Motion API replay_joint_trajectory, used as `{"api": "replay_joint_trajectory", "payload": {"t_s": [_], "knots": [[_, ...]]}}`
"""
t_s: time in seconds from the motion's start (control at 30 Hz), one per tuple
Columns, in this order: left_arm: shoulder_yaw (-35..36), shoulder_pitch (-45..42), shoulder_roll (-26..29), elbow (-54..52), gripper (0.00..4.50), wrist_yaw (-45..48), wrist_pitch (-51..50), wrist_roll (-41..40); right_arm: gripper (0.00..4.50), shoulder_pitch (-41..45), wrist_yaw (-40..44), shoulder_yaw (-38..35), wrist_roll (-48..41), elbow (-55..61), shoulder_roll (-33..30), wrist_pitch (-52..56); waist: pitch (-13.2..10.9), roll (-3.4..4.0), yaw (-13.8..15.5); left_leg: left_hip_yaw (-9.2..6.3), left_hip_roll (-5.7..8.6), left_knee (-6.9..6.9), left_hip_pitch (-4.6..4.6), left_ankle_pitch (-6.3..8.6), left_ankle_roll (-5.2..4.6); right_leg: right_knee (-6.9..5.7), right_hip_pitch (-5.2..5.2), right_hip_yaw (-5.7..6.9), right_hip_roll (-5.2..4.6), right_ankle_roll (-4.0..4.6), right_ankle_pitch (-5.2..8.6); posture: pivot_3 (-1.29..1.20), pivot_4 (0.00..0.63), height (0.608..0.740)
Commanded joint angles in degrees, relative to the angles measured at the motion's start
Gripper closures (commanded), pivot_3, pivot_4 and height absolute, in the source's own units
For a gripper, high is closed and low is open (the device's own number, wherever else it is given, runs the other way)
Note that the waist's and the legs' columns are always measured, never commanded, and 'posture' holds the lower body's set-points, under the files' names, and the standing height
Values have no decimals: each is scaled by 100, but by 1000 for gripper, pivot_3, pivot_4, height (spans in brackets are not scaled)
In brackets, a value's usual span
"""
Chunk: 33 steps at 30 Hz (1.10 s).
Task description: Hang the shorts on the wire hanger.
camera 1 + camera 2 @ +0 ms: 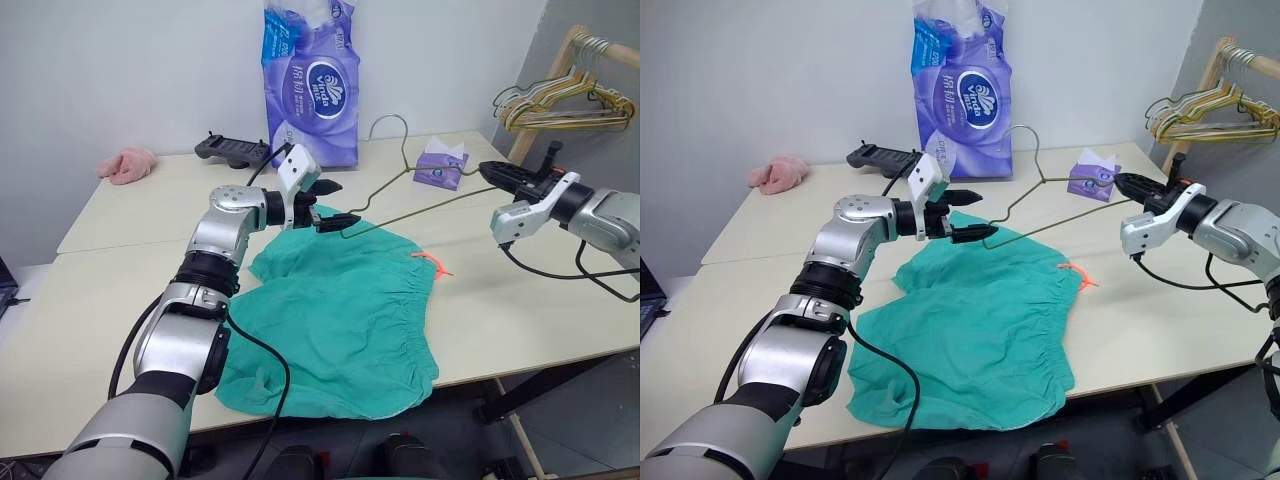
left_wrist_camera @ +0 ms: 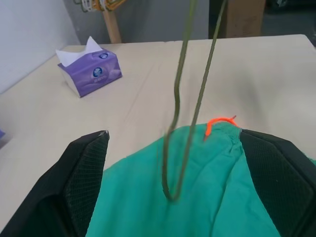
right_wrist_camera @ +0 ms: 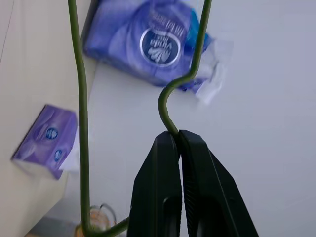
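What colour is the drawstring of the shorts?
Orange; the drawstring shows best in the left wrist view, against the teal-green shorts.

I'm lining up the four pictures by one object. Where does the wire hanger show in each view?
Left eye view: wire hanger, mid-air above the shorts, between both hands.
Right eye view: above centre.
Left wrist view: its corner loop hangs at centre.
Right wrist view: clamped in the right hand.
Shared landmark: the purple tissue box.
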State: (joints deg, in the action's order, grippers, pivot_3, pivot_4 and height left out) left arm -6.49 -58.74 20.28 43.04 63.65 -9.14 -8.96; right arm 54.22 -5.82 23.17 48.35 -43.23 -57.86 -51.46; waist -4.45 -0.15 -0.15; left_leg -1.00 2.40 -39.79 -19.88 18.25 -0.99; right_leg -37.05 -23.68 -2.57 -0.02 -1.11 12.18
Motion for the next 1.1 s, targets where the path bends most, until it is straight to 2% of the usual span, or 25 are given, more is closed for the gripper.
{"api": "replay_joint_trajectory", "payload": {"t_s": [0.03,0.23,0.53,0.63,0.93,0.97,1.1], "knots": [[-140,-141,-34,-58,0,183,134,139,4477,246,251,-290,-335,426,54,-22,0,0,-1,1,0,0,0,0,0,-1,0,-1,0,0,0,42,0,740],[-552,-16,-54,-103,0,450,209,495,4477,431,671,-382,-507,666,299,147,1,-2,-2,0,-1,-1,1,1,-1,-5,0,0,1,1,0,45,0,740],[-708,-167,46,437,0,-53,650,1124,4477,577,868,-495,-576,758,424,127,2,-2,0,0,-2,-1,2,2,-4,-5,0,0,-1,1,-1,55,0,740],[-631,-230,0,567,525,-141,721,1164,4500,572,908,-518,-632,833,439,115,2,-2,3,0,-2,-2,1,2,-4,-6,0,1,-1,1,-1,57,0,740],[-583,-278,-68,630,3301,-98,744,1134,4500,568,902,-553,-597,871,484,136,2,-3,7,0,-2,-1,0,3,-6,-6,-1,1,-2,1,-1,57,0,740],[-579,-283,-68,631,3448,-83,751,1129,4500,553,906,-557,-605,888,484,147,2,-3,8,0,-2,-2,0,3,-6,-6,-1,1,-2,1,-1,57,0,740],[-578,-316,-76,664,3464,-53,800,1120,4500,514,939,-565,-623,918,499,195,2,-3,7,0,-2,-2,1,3,-6,-7,-1,1,-2,1,-1,52,0,740]]}}
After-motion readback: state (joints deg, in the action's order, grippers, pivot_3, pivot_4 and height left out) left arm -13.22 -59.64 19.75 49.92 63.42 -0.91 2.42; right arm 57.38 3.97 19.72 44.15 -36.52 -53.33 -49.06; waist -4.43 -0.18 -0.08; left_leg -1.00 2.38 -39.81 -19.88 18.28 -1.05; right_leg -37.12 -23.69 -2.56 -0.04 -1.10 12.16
